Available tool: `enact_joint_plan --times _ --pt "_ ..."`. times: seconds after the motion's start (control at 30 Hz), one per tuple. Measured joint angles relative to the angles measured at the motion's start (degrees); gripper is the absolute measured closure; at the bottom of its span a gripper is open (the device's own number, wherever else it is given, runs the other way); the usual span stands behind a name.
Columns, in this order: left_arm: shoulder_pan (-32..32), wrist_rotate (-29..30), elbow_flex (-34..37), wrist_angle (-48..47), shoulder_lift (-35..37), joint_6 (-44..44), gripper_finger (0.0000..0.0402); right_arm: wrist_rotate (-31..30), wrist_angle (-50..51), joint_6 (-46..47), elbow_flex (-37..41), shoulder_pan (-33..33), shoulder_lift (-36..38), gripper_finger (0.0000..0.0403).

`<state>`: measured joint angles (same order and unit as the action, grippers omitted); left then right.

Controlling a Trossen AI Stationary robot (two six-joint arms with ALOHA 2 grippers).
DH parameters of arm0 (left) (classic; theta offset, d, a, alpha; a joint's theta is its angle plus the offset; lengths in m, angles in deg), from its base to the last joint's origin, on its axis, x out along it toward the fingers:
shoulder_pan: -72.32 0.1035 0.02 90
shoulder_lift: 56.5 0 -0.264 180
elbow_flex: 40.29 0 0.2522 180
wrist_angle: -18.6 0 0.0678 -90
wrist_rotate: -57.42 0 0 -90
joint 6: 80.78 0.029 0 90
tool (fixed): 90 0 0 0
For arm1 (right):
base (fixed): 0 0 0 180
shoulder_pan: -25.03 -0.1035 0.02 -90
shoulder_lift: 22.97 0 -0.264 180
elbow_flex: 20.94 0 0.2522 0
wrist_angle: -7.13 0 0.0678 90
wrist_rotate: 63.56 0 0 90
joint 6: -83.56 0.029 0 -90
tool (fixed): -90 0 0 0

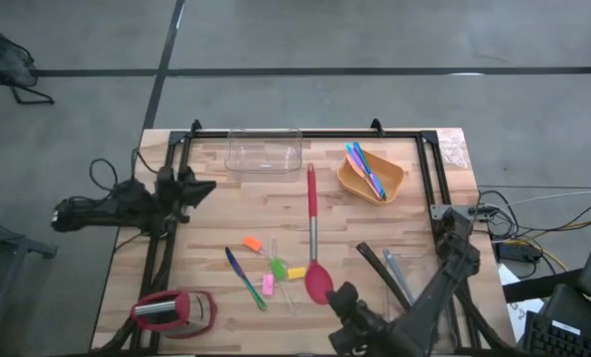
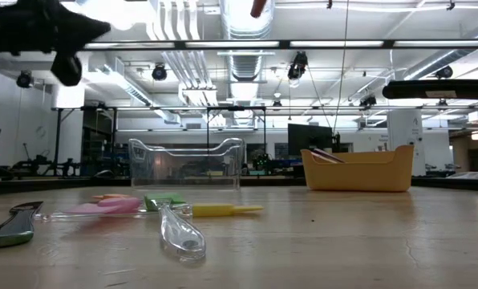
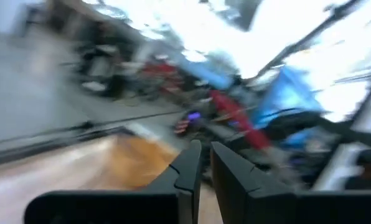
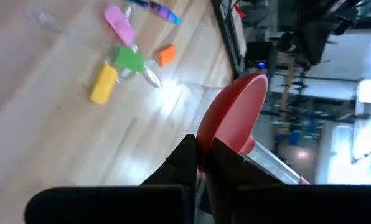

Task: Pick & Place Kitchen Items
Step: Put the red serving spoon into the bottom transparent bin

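I saw a red spatula (image 1: 312, 238), an orange bowl (image 1: 371, 177), and tiny yellow (image 1: 295, 272), pink (image 1: 268, 285), green (image 1: 278, 266) pieces.

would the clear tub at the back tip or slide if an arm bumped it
The clear tub looks empty and thin-walled, so it is probably light and would likely slide on the smooth wooden table. Its wide, low shape suggests sliding before tipping.

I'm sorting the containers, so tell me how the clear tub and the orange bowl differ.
The clear tub is see-through; the orange bowl is solid orange. In the high view the clear tub looks empty, while the orange bowl holds thin blue, pink and purple cutlery. The clear tub sits square to the table's far edge; the orange bowl is turned at an angle. Both stand upright and open-topped at the far side of the table.
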<state>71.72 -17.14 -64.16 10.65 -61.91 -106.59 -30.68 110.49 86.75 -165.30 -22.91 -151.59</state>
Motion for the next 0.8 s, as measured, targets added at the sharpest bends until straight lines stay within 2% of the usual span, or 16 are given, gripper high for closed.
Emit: enact_joint_plan --times 0.13,0.3,0.43,0.63,0.8 --pt "0.0 -9.8 0.0 8.7 -6.5 -2.9 0.0357 -1.4 -0.1 -4.3 3.2 0.9 0.0 0.0390" --pt "0.0 -11.6 -1.0 14.9 -17.4 -5.6 0.0345 -2.9 -0.2 -5.5 6.8 2.4 0.0 0.0390" --pt "0.0 -11.6 -2.5 23.6 -25.5 -6.0 0.0299 -5.9 -0.1 -7.1 9.4 2.9 0.0 0.0390" --pt "0.0 -11.5 -7.9 25.5 -36.6 -6.4 0.0201 -5.9 -1.9 -7.5 11.3 3.8 -0.1 0.0390" --pt "0.0 -11.8 -13.8 28.4 -45.6 -6.4 0.0165 -6.0 -2.0 -8.1 11.9 4.6 -0.1 0.0390"
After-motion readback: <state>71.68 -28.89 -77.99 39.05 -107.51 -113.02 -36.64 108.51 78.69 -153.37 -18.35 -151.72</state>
